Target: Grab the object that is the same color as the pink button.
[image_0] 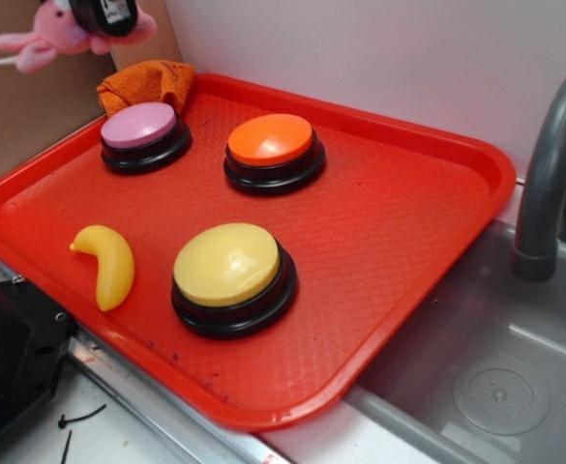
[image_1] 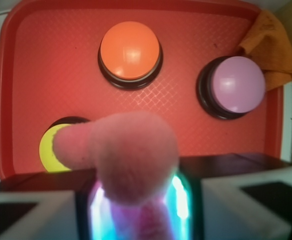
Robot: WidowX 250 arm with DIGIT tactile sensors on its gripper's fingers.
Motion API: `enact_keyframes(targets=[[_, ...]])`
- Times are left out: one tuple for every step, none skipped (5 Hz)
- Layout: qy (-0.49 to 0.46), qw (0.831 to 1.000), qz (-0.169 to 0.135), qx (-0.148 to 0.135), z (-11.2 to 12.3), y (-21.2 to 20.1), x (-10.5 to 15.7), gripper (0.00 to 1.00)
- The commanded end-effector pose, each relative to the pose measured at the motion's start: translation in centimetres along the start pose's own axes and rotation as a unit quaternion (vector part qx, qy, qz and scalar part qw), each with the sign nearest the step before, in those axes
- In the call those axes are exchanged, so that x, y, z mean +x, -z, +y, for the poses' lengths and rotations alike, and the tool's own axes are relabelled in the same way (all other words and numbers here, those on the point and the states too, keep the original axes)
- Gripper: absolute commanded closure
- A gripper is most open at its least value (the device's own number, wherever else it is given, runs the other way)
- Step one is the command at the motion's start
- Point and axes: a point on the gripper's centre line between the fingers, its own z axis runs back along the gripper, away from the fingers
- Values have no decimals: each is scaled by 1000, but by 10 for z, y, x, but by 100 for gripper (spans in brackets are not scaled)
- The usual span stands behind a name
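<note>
Pink plush toy hangs clamped in the pincer, raised well above the left side of the red tray, near the pink button. By this look the grab is made and the lift is in hand. What remains, I judge, is simply holding firm, since the soft body could slip.

The tray is red with a diamond texture. Buttons are pink, orange and yellow on black bases. The plush toy is pink.
</note>
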Motion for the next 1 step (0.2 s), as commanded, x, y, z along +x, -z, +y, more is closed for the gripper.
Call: enact_keyframes(targets=[[-28,999,-7,41,9,-1,11,100]])
